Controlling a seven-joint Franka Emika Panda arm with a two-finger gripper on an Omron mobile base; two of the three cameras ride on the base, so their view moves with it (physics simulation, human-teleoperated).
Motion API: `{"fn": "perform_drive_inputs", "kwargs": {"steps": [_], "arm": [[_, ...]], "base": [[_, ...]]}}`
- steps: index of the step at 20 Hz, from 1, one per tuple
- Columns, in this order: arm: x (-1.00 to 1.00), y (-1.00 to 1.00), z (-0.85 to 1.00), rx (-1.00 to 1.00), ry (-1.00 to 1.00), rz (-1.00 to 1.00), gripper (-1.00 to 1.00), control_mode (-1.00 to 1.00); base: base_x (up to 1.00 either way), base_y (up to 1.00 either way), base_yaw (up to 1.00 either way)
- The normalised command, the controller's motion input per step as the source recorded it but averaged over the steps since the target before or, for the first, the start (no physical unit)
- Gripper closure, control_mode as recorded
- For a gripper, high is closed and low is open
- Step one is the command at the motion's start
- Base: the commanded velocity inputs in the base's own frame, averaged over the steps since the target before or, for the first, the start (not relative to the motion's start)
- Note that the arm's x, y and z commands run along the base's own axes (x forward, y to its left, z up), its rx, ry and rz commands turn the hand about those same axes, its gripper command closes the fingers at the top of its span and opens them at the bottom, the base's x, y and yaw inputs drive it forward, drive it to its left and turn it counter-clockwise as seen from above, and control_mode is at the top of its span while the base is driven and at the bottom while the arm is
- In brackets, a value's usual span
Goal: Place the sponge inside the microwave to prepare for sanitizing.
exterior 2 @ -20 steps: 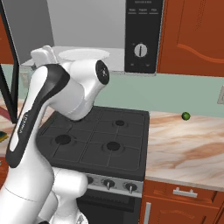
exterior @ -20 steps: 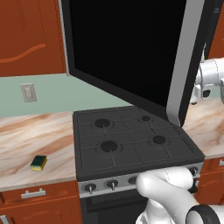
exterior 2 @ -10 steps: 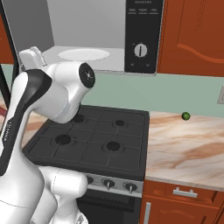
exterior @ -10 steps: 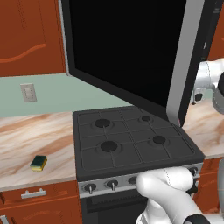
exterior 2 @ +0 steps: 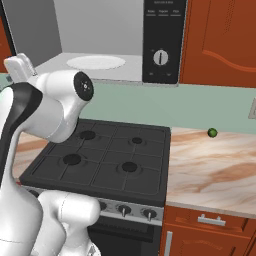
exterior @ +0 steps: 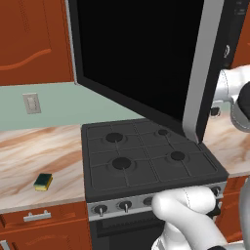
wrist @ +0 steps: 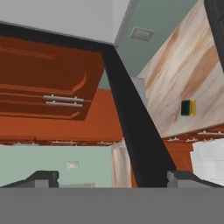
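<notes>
The sponge (exterior: 43,181), yellow with a dark green top, lies on the marble counter left of the stove; in the hand view the sponge (wrist: 188,107) is small and far off on the counter. The microwave (exterior 2: 161,35) hangs above the stove with its door (exterior: 141,53) swung wide open, so the grey interior and white round plate (exterior 2: 95,62) are exposed. My gripper (wrist: 113,178) is open with nothing between its fingers, and the door's dark edge (wrist: 131,122) crosses just ahead of it. The arm (exterior 2: 55,110) bends high over the stove's left side.
The black four-burner stove (exterior: 141,158) sits under the open door, with knobs along its front. A tiny green ball (exterior 2: 212,132) rests on the right counter by the wall. Red-brown cabinets (exterior: 34,39) hang above, and a wall outlet (exterior: 31,103) is over the left counter.
The arm's elbow has swung left and lower in the right base view, uncovering more of the microwave's interior and plate. The sponge has not moved, but the door has swung a little further open. The gripper stays open.
</notes>
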Motion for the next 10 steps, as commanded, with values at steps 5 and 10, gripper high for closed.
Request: {"fn": "perform_drive_inputs", "kwargs": {"steps": [5,10], "arm": [[-0.33,0.4,0.02,0.0,0.0,0.11,-1.0,-1.0],[-0.25,0.48,0.0,0.0,-0.01,0.1,-1.0,-1.0]], "base": [[0.0,0.0,0.0],[0.0,0.0,0.0]]}}
